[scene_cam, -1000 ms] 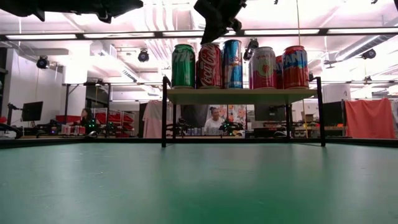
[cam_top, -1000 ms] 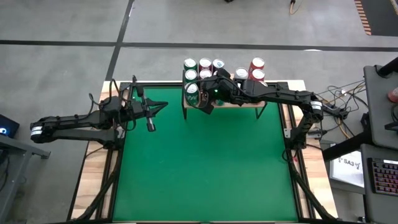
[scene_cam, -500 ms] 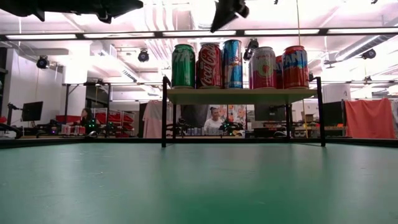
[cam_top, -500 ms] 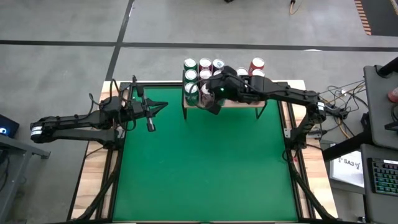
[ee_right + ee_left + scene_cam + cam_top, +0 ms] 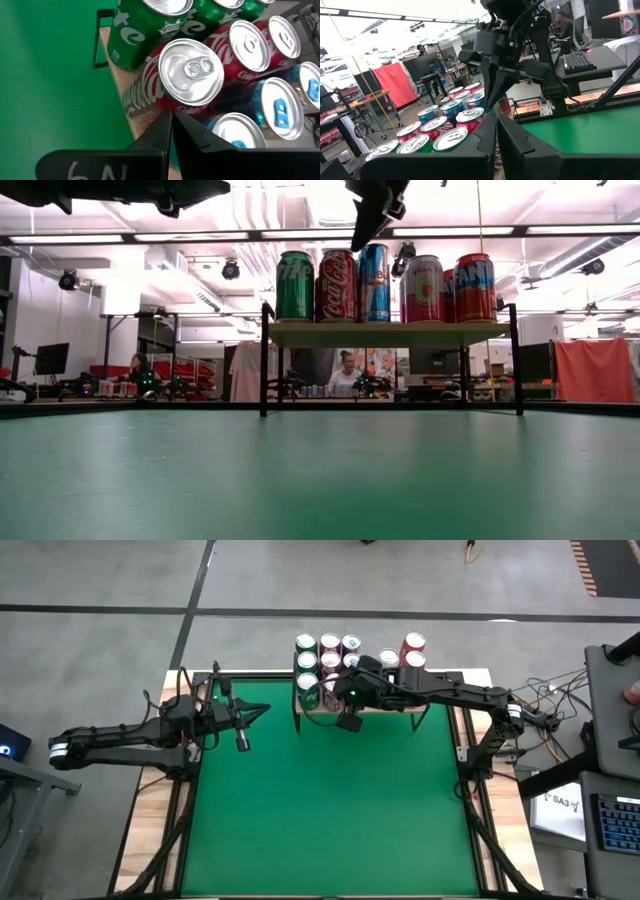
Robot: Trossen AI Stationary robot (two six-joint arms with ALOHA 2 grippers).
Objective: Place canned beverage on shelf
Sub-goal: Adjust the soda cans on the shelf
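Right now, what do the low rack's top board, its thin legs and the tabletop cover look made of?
Light rectangular top board: pale wood or laminate, matte, bare edge visible. Thin black legs: likely painted metal rod, slim and dark. Green tabletop cover: flat matte green, felt-like, no glare. Red cola can standing on the board: shiny aluminium, printed wall.

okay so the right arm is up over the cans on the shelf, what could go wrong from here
1. The right gripper, shut and empty, hangs just above the front edge of the shelf, close to the red cola can. A low or sideways move could clip that can.
2. The cans stand packed together near that edge, so one knock could topple its neighbours, such as the green can, or send one onto the table.

The left gripper waits shut at the table's left side.
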